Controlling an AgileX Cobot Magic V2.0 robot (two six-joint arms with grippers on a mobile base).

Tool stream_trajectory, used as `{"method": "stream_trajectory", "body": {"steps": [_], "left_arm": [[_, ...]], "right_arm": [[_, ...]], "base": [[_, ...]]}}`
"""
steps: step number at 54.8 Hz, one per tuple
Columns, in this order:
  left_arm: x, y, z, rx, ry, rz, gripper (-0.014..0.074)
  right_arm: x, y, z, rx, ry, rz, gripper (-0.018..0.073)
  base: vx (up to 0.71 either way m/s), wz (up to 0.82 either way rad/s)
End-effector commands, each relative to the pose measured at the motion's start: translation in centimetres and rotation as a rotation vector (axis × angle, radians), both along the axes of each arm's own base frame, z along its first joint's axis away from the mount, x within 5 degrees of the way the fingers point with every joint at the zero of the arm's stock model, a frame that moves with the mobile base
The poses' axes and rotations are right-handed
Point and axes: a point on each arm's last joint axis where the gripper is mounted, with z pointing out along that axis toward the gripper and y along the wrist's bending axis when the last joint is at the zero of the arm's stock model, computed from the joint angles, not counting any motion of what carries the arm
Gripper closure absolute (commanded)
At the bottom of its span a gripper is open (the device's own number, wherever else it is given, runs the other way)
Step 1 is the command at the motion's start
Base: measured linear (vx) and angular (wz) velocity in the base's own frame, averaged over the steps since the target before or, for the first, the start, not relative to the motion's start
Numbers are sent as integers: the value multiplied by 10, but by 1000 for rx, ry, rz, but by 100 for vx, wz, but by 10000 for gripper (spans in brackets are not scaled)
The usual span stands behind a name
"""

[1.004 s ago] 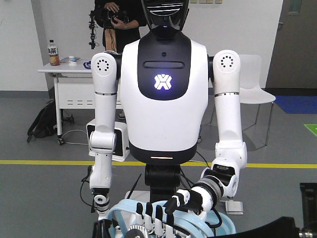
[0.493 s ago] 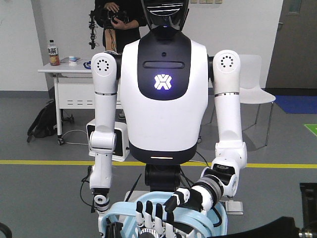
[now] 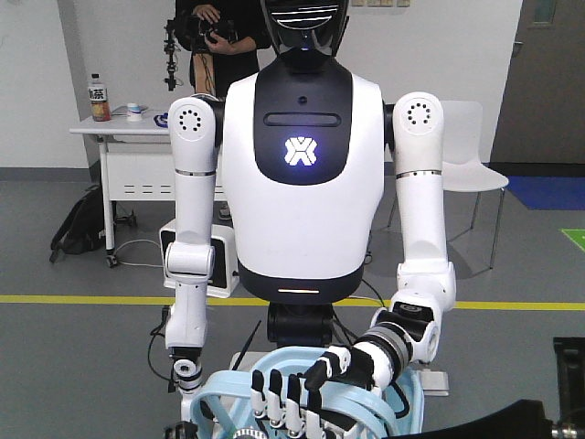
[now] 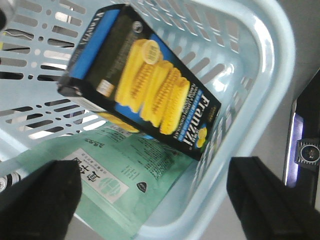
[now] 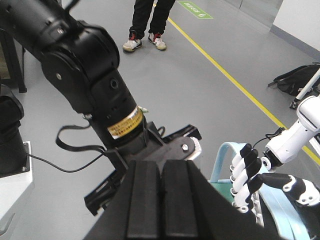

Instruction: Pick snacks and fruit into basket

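The light blue basket point(image 4: 272, 75) fills the left wrist view. Inside it the black and blue Franzzi box point(image 4: 145, 85) lies tilted against the lattice wall, partly over the teal pouch point(image 4: 125, 170). My left gripper point(image 4: 152, 202) hangs open just above the basket's near rim, with nothing between its fingers. My right gripper point(image 5: 161, 167) is shut on nothing, off to the side of the basket point(image 5: 222, 160). In the front view the basket point(image 3: 366, 402) is held low at the bottom edge. No fruit shows.
A white humanoid robot point(image 3: 302, 183) faces me and holds the basket with its black and white hands point(image 3: 283, 398). A black arm point(image 5: 80, 60) reaches across the right wrist view. Behind stand a person point(image 3: 215, 37), a table point(image 3: 137, 128) and a white chair point(image 3: 475, 169).
In the front view the basket has come up a little at the bottom edge and more of its rim shows. The humanoid's arms have barely moved.
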Motion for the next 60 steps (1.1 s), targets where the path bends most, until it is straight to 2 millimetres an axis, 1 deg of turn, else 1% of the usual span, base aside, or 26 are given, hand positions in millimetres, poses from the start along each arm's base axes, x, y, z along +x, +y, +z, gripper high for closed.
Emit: {"method": "stream_trajectory", "body": {"steps": [1,11,18,24,29,34,39,44,47,50,56,60], "left_arm": [[-5,6,31,-94,-50,29,-36],[-24,29,57,-172,-18,128,144],[-39,47,81,-281,-36,183,323],[-52,62,99,-384,-69,211,496],[-61,74,113,-465,-104,242,603],[-67,89,125,-571,-132,330,609],[-70,103,134,-659,-153,443,608],[-77,125,144,-756,-197,570,608],[-82,138,149,-812,-214,636,608],[-90,152,154,-851,-249,664,608],[-108,173,160,-933,-268,655,608],[-118,181,161,-961,-262,624,608]], "right_arm": [[1,-2,17,89,-57,-38,568],[2,-3,17,99,-43,-51,568],[6,-5,18,116,-33,-113,567],[12,-10,18,113,-35,-197,567],[17,-15,16,94,-27,-280,567],[23,-22,14,68,-22,-385,567],[28,-30,12,55,-14,-487,567],[26,-40,9,71,-24,-566,567],[20,-48,6,104,-36,-590,567],[13,-56,-3,122,-31,-610,567],[-4,-70,-16,144,-28,-616,567],[-14,-79,-17,180,-32,-615,567]], "base": [[0,0],[0,0],[0,0],[0,0],[0,0],[0,0],[0,0],[0,0],[0,0],[0,0],[0,0],[0,0]]}}
